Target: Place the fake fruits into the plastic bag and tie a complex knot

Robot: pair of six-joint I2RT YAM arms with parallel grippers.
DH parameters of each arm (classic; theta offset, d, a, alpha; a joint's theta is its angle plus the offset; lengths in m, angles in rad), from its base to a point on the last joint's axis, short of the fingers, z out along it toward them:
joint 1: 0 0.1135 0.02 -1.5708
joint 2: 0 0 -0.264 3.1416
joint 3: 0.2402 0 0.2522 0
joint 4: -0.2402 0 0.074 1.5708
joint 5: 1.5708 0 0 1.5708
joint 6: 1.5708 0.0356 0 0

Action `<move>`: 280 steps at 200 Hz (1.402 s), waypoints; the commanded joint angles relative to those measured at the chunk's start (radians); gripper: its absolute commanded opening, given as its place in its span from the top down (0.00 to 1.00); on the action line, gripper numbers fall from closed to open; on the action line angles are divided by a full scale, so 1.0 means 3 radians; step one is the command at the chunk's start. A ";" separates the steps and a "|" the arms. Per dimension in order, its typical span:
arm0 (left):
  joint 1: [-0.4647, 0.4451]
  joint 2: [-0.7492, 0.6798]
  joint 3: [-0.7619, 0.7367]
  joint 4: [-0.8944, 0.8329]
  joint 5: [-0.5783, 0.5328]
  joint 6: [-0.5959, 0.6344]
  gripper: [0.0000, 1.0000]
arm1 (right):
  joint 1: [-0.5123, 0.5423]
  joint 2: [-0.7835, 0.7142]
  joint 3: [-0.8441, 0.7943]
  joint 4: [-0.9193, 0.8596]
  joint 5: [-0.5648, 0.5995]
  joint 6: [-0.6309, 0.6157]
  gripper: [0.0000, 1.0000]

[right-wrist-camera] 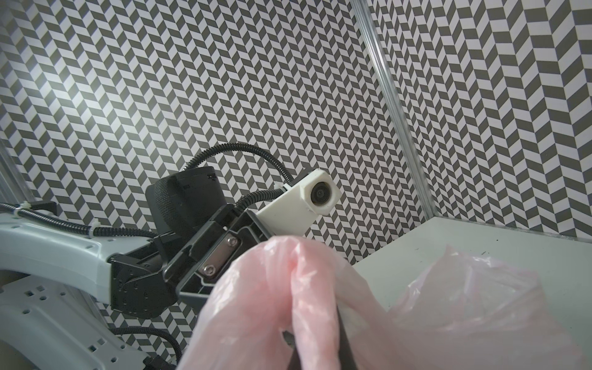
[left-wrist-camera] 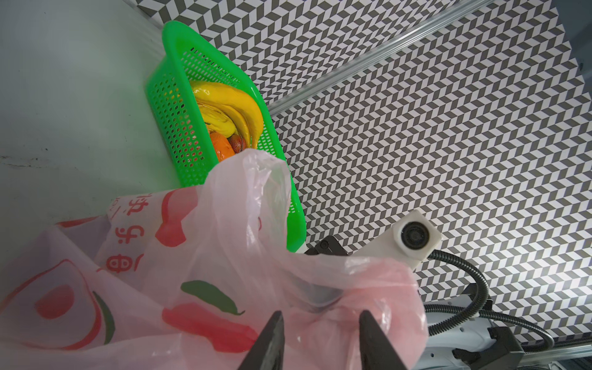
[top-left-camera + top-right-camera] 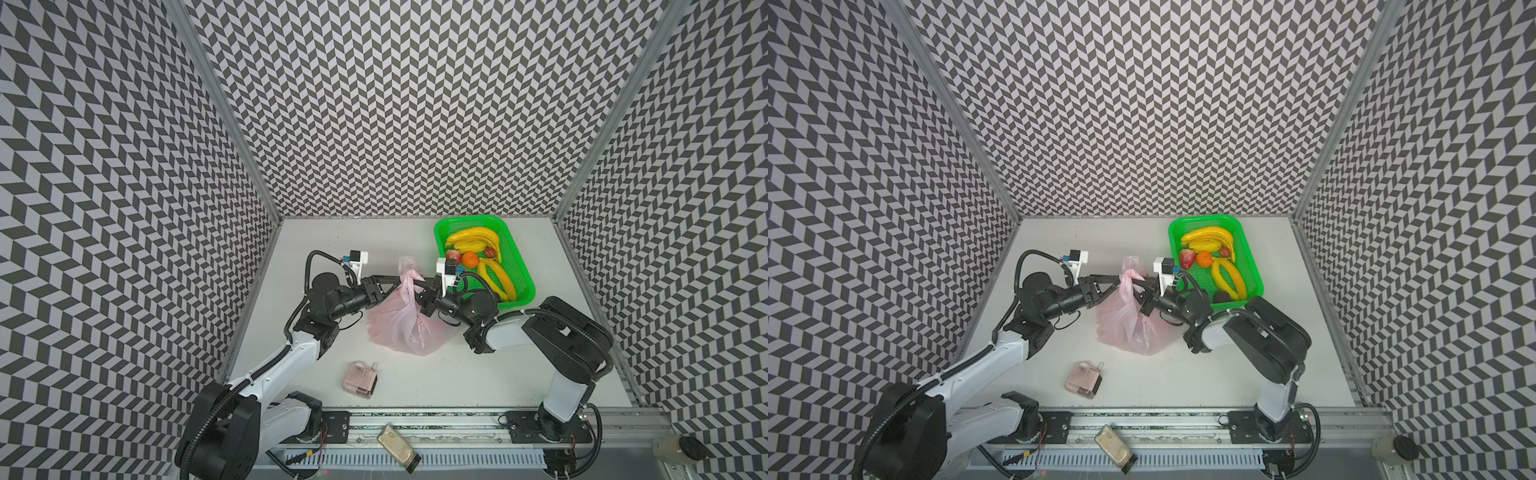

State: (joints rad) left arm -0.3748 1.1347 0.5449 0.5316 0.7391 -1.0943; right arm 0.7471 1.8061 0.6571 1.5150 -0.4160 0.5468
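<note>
Right end effector [image 3: 419, 283], fully closed, pinches the gathered neck of the plastic bag [image 3: 399, 328], holding it upright mid-surface [image 3: 457, 374]. Left end effector [image 2: 322, 317], part-open, straddles the film; grip undeterminable. Fake fruits [image 3: 478, 249] lie in the green basket [image 3: 524, 266], apparently awaiting loading.

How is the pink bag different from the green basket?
The plastic bag is pale pink, thin and crumpled; the green basket is stiff, with little holes. The bag's top is pinched up by the right claw; the basket sits flat on the table. The fake fruits lie in the basket; I can't tell if any is in the bag. Both can carry fruit.
</note>
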 commanded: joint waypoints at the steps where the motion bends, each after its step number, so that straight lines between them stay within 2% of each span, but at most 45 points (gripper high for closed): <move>1: -0.0080 0.0025 0.0138 0.0140 0.0042 -0.0018 0.61 | -0.0005 -0.0093 0.0018 0.1134 -0.0028 0.0046 1.00; 41: -0.0107 0.0054 0.0141 0.0137 0.0027 -0.0017 0.65 | -0.0005 -0.0099 0.0022 0.1118 -0.0030 0.0044 1.00; 83: -0.0111 0.0039 0.0169 0.0039 -0.0009 0.0041 0.74 | -0.0005 -0.0110 0.0032 0.1099 -0.0023 0.0043 1.00; 139: -0.0113 0.0032 0.0173 0.0043 -0.0018 0.0038 1.00 | -0.0005 -0.0150 0.0012 0.1057 0.0005 0.0022 1.00; 160: -0.0118 0.0038 0.0176 0.0047 -0.0016 0.0037 1.00 | -0.0006 -0.0173 -0.0011 0.1029 0.0016 -0.0011 1.00; 209: -0.0132 0.0027 0.0169 0.0059 -0.0021 0.0038 1.00 | -0.0010 -0.0236 -0.0060 0.0976 0.0042 -0.0072 0.83; 239: -0.0136 0.0018 0.0168 0.0067 -0.0026 0.0026 1.00 | -0.0038 -0.0321 -0.0140 0.0922 0.0068 -0.0112 0.77; 280: -0.0151 0.0023 0.0171 0.0079 -0.0029 0.0032 1.00 | -0.0104 -0.0469 -0.0290 0.0802 0.0066 -0.0137 0.57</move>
State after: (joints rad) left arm -0.4129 1.1454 0.5713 0.5404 0.7357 -1.0870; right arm 0.7242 1.7180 0.5934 1.5150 -0.3809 0.5121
